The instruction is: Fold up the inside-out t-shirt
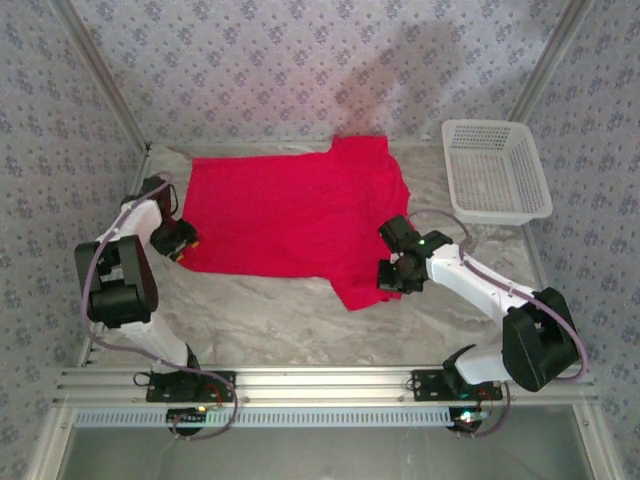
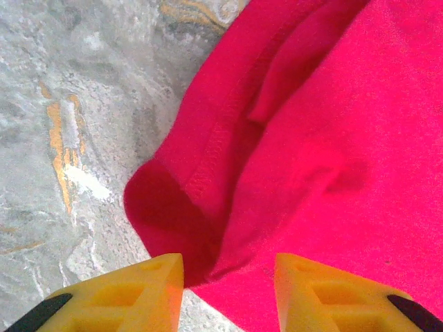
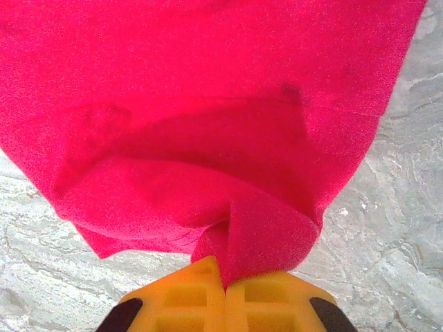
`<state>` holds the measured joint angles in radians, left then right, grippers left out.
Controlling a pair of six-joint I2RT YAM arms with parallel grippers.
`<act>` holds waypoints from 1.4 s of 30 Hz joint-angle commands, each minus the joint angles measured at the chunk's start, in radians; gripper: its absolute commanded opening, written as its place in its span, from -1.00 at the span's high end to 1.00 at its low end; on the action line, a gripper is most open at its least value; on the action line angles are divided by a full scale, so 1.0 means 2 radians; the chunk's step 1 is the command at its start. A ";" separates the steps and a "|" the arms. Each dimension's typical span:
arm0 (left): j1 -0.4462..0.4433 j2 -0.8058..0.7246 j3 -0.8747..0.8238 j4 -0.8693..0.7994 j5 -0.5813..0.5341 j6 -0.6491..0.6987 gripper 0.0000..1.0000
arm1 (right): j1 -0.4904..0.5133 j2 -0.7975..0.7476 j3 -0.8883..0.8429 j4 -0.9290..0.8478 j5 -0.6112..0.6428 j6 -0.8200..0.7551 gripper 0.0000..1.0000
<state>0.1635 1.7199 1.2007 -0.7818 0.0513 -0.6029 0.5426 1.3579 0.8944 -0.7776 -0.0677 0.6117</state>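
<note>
Two end effectors (image 2: 228, 263) (image 3: 225, 268), one red t-shirt (image 1: 290, 215), one basket (image 1: 495, 170)

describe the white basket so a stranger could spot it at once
On the marbled grey table, look to the far right corner, beyond the red t-shirt. There sits a white plastic lattice basket, rectangular and empty. It is the only container there, pale and rigid.
</note>
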 commanded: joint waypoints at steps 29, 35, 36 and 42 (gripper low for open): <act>-0.001 0.034 0.046 -0.020 -0.035 0.006 0.95 | -0.002 0.012 0.002 -0.010 -0.002 -0.012 1.00; -0.011 0.008 0.066 -0.054 -0.045 0.010 1.00 | -0.002 0.013 0.005 -0.012 -0.003 -0.012 1.00; -0.012 -0.001 0.072 -0.062 -0.046 0.009 1.00 | -0.003 0.014 0.010 -0.018 -0.005 -0.011 1.00; -0.018 -0.038 0.160 -0.115 -0.037 0.012 1.00 | -0.041 0.008 0.084 -0.028 0.009 -0.016 1.00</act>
<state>0.1303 1.7164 1.4235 -0.9298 -0.0166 -0.5941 0.4953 1.3827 0.9749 -0.8104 -0.0673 0.6052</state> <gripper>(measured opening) 0.041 0.066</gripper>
